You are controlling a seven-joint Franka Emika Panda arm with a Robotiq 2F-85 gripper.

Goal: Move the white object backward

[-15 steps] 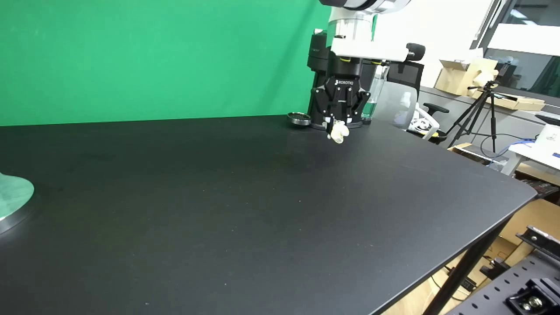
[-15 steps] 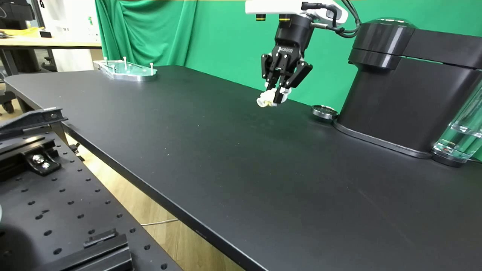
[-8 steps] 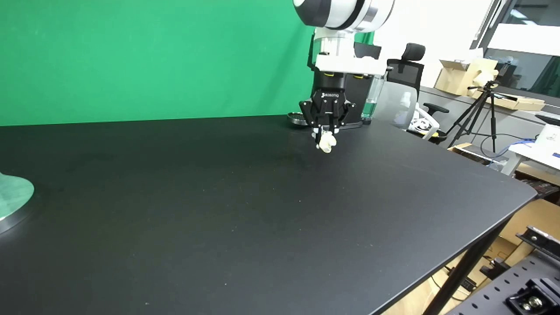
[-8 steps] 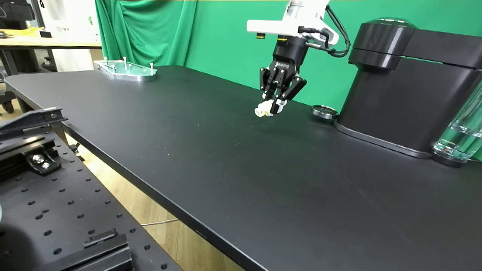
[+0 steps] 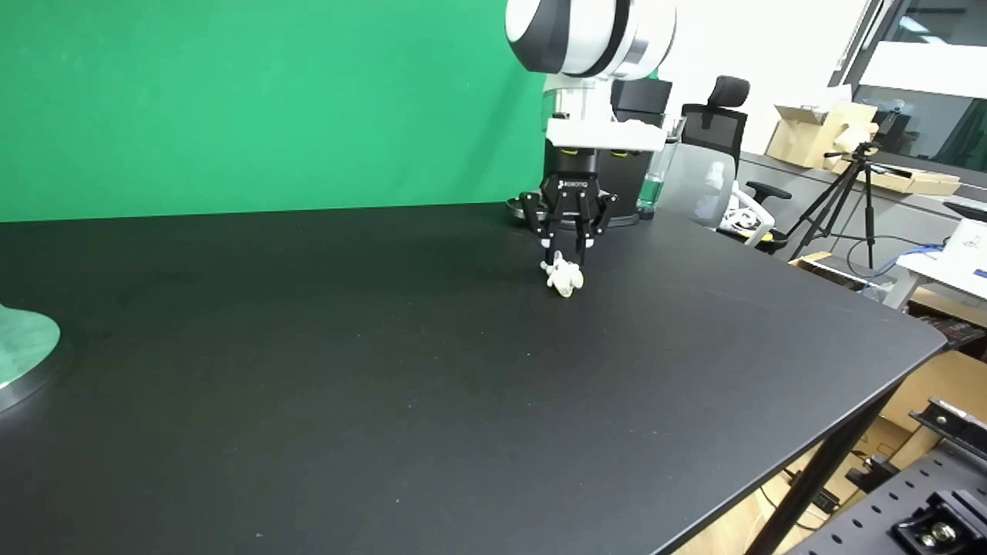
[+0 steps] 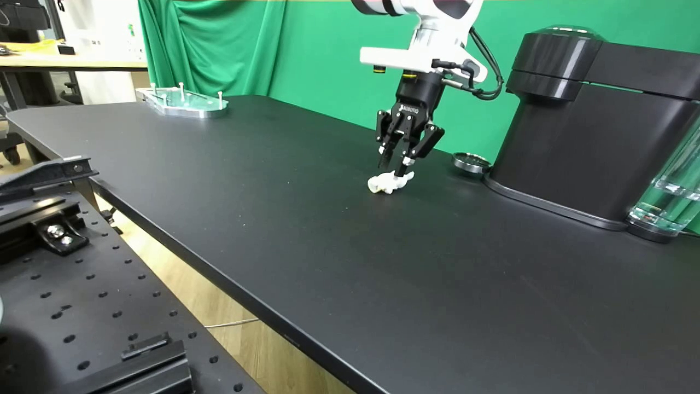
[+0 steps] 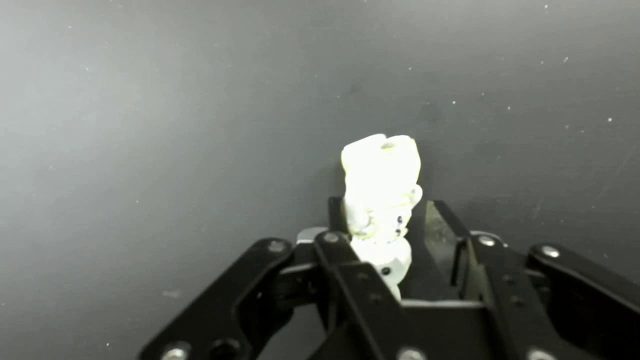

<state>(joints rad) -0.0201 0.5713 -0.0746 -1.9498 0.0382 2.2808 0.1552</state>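
Note:
A small white figure with dark dots lies on the black table [image 5: 385, 347]. The figure shows in both exterior views [image 5: 563, 277] [image 6: 387, 183] and in the wrist view [image 7: 381, 175]. My gripper is low over it, fingers pointing down, in both exterior views [image 5: 566, 258] [image 6: 391, 169]. In the wrist view the gripper [image 7: 386, 212] has its fingers apart on either side of the figure. The left finger is close against the figure; I cannot tell if it touches. A gap shows between the figure and the right finger. Part of the figure is hidden behind the left finger.
A black coffee machine [image 6: 579, 142] with a clear water tank stands at the back, with a round metal dish [image 6: 471, 163] beside it. A clear tray with white pegs [image 6: 183, 104] stands at the table's far end. A perforated metal plate [image 6: 115, 306] is in the foreground.
My gripper has come down to the table with the white figure, shifting left in an exterior view. Since half a second ago its fingers have opened, and the figure now lies on the table.

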